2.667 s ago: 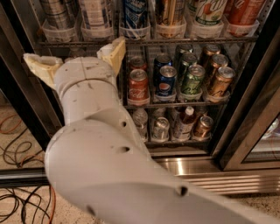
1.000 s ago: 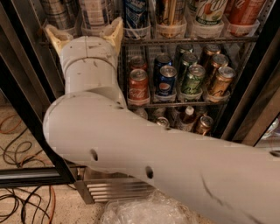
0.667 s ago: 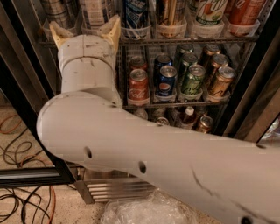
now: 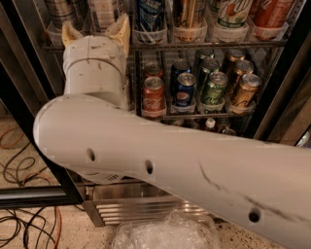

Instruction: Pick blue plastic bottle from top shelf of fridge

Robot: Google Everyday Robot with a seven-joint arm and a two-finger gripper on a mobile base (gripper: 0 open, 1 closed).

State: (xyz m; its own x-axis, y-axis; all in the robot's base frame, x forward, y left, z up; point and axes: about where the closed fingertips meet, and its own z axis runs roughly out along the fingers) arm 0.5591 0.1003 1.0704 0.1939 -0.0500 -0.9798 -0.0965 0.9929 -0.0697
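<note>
The fridge (image 4: 127, 206) stands open in front of me, with a black frame and a ribbed steel base. Its top shelf (image 4: 194, 44) is a wire rack fronted by clear cup-like trays. The blue plastic bottle (image 4: 100, 8) stands near the shelf's left end; only its pale lower part shows at the frame's top edge. My gripper (image 4: 95, 30) is at the front edge of that shelf, just below and in front of the bottle. Its tan fingertips (image 4: 121, 26) are spread apart, open and empty. My white arm fills the lower frame.
A blue can (image 4: 150, 14), a dark bottle (image 4: 187, 14), a green-labelled bottle (image 4: 233, 12) and a red one (image 4: 272, 12) stand to the right on the top shelf. Soda cans (image 4: 153, 95) fill the rack below. Cables (image 4: 19, 160) lie on the floor at left, crumpled clear plastic (image 4: 165, 233) at the bottom.
My gripper has moved forward to the front of the top shelf and shifted a little right. Its fingers have partly closed.
</note>
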